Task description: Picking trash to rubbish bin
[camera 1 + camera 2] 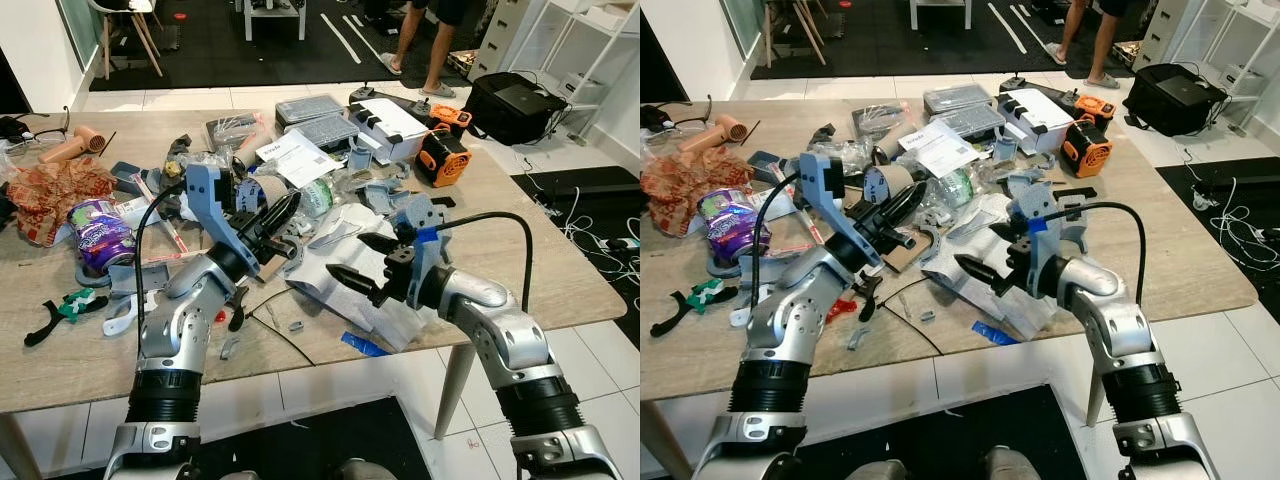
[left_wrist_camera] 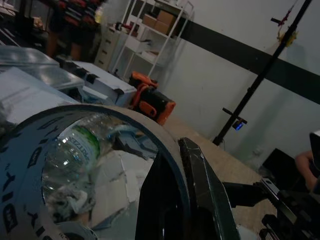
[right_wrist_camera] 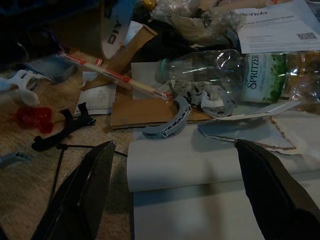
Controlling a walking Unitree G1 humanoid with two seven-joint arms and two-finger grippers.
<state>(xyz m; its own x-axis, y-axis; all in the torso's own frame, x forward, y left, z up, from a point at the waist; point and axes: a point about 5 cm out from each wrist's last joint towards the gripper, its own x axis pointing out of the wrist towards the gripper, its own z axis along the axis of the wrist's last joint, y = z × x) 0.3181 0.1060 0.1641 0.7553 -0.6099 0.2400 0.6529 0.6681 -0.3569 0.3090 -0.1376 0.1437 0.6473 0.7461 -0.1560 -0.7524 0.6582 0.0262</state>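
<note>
A roll of tape [image 1: 262, 192] hangs upright, lifted above the cluttered table.

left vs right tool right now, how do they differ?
The left tool is shut on the tape roll, one finger through its hole; the right tool is open and holds nothing. The left tool is raised over the clutter with the roll lifted, while the right tool hovers low over the white folded paper, fingers spread above it. Both have long black fingers and reach in over the wooden table.
</note>
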